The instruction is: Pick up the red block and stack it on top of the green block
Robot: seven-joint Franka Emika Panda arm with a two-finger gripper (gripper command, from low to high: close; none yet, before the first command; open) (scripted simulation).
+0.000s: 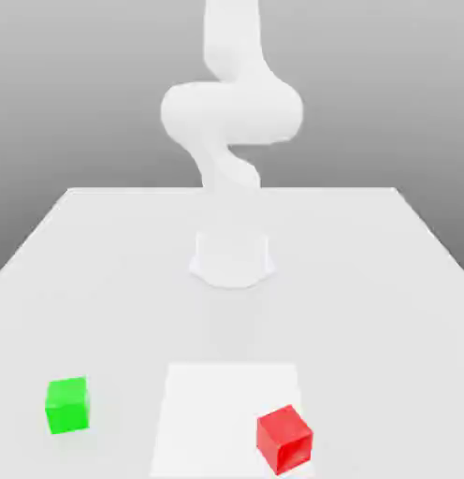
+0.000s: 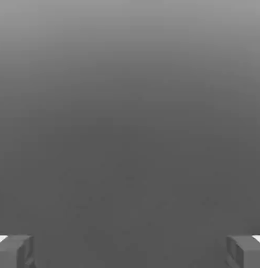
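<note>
small red cube block rests on paler square patch of white table, toward exterior view's right | small green cube block sits on table, well apart toward exterior view's left | grey two-finger gripper with jaws spread wide, nothing between, grey background only | white arm rises behind from round base

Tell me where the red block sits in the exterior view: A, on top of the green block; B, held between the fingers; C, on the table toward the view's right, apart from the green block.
C: the red block rests on the table, well apart from the green block at the view's left.
</note>
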